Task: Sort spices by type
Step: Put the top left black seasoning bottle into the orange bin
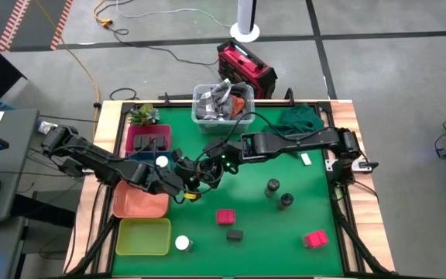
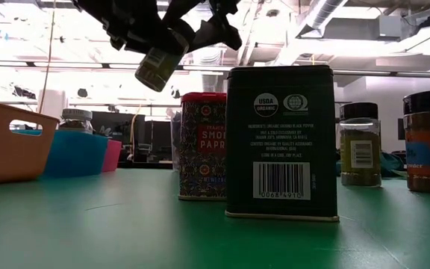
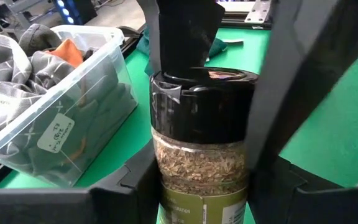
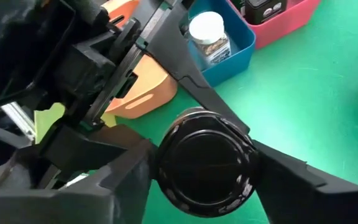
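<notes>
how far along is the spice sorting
Early. Done: a white-topped jar in the blue tray and black boxes in the pink tray. In hand: both grippers hold one dark-lidded jar mid-air. Left: about seven containers still on the mat.

Jar (image 3: pixel 201 149) base cut off; blue tray (image 1: pixel 142 157) mostly hidden under arm.

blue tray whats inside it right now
In the blue plastic tray the right wrist view shows one white-topped round jar standing upright. The dark arm crossing in front covers the tray's other end, so more jars there cannot be ruled out.
</notes>
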Available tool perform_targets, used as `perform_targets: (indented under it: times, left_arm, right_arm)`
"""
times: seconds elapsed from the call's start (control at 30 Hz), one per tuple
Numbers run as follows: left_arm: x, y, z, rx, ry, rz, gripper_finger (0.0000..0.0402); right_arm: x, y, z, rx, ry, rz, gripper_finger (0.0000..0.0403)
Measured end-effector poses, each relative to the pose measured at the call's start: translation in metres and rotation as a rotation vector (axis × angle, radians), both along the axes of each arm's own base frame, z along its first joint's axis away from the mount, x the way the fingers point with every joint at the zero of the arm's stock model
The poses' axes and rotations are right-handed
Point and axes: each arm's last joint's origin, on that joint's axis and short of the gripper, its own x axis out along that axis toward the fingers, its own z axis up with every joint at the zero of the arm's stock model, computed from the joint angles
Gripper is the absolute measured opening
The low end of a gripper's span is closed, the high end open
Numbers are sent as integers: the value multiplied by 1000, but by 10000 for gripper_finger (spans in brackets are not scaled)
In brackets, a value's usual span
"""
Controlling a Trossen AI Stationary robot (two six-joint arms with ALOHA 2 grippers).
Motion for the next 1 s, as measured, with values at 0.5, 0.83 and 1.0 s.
perform_targets:
  times: [0.5, 0.83, 1.0]
  left_arm:
    - [-5, 2, -8, -33, 58, 41, 179]
    - [-13, 4, -2, -74, 36, 64, 179]
    - [-29, 7, 8, -92, 25, 96, 179]
  right_arm:
    - [-4, -10, 0, -36, 34, 53, 344]
    - [-26, -33, 6, -112, 164, 67, 342]
    - [-29, -36, 2, -203, 229, 66, 330]
